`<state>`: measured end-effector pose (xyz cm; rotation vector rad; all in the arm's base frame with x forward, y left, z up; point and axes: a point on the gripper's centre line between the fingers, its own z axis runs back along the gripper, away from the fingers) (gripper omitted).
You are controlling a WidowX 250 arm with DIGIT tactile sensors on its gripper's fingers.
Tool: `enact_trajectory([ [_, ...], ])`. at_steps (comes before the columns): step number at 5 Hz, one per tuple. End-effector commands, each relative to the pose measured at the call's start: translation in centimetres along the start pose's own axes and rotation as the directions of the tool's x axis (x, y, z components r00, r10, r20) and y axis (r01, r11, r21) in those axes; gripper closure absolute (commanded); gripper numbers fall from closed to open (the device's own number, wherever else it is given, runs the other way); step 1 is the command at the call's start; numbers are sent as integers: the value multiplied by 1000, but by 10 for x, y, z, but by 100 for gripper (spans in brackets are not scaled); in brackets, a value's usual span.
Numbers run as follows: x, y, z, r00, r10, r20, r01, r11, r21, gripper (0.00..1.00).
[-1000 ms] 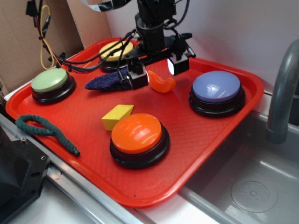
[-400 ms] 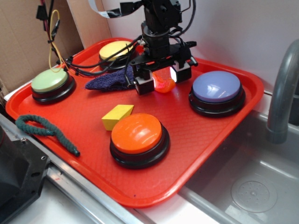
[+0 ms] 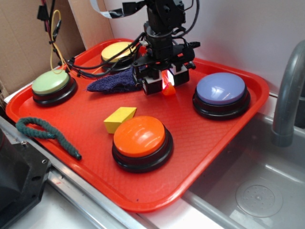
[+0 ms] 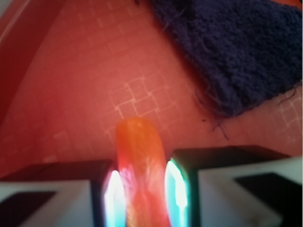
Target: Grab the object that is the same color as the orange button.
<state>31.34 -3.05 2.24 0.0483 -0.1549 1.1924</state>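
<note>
Now the gripper (image 3: pixel 166 82) has narrowed since a moment ago: its two fingers, spread wide on either side of the small orange crescent piece (image 3: pixel 167 88) a second earlier, have drawn in until they pinch it. The wrist view confirms this, with the orange crescent piece (image 4: pixel 140 165) squeezed between both pads (image 4: pixel 113 198) and its tip poking out ahead of them. It looks as though the grasp is made and only lifting remains, though the piece seems to sit at or close to the surface.

Largest first, the red tray (image 3: pixel 228 143) holds everything. On it, four dome buttons: the orange button (image 3: pixel 139 136) near the front, a lavender button (image 3: pixel 221 90) just right of the gripper, a green button (image 3: pixel 51 82) at far left, and a yellow button (image 3: pixel 116 50) behind the arm. A dark blue cloth (image 3: pixel 112 82) lies just left of the fingers, close enough that its fraying edge could snag. A yellow block (image 3: pixel 119 119) and a green rope (image 3: pixel 45 131) lie well clear.
</note>
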Motion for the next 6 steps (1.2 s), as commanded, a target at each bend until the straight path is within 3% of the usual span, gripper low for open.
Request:
enact_trajectory([
  [1, 17, -6, 57, 980, -177, 95, 182, 982, -50, 100],
  [2, 27, 3, 102, 946, -310, 95, 314, 949, -30, 100],
  [3, 36, 16, 146, 839, -542, 53, 543, 839, -17, 100],
  [4, 42, 39, 186, 730, -679, 70, 682, 730, -37, 100],
  [5, 52, 55, 200, 707, -705, 59, 707, 701, -97, 100],
  [6, 62, 63, 205, 689, -722, 70, 724, 680, -114, 100],
])
